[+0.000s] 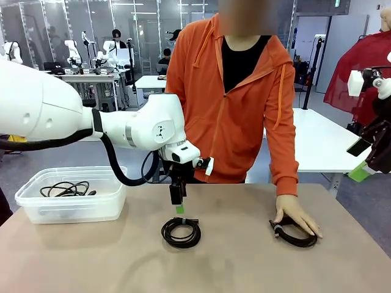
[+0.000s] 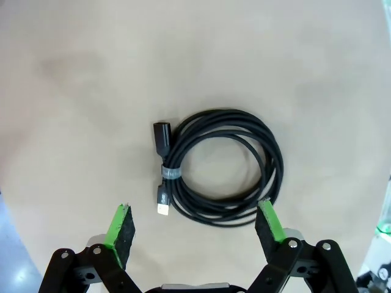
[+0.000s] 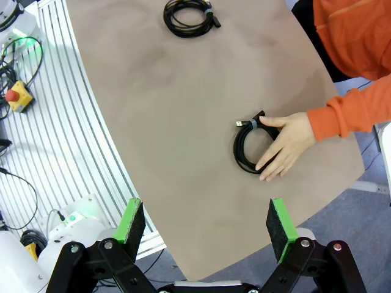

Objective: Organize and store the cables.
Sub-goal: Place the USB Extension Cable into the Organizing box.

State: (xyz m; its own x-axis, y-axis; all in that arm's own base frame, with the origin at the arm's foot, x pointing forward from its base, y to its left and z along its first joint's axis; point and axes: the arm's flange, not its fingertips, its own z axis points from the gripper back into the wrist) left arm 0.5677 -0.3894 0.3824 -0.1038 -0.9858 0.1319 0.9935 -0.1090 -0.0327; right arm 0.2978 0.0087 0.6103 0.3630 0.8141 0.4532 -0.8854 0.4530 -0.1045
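Note:
A coiled black cable [image 1: 181,232] tied with a grey band lies on the tan table in front of the person. My left gripper [image 1: 178,201] hangs open just above it, fingers pointing down. In the left wrist view the cable [image 2: 220,166] lies ahead of the green pads [image 2: 120,227], its plugs on the left side. A second coiled cable [image 1: 293,233] rests at the right under the person's hand [image 1: 297,215]. From high above, my open right gripper [image 3: 206,227] looks down on that cable [image 3: 250,150] and the first cable [image 3: 189,14]. More cable [image 1: 66,189] sits in the plastic bin.
A clear plastic bin [image 1: 68,195] stands at the table's left edge. The person in an orange hoodie [image 1: 235,97] stands at the far side, leaning on the table [image 1: 244,262]. A white table sits behind at the right.

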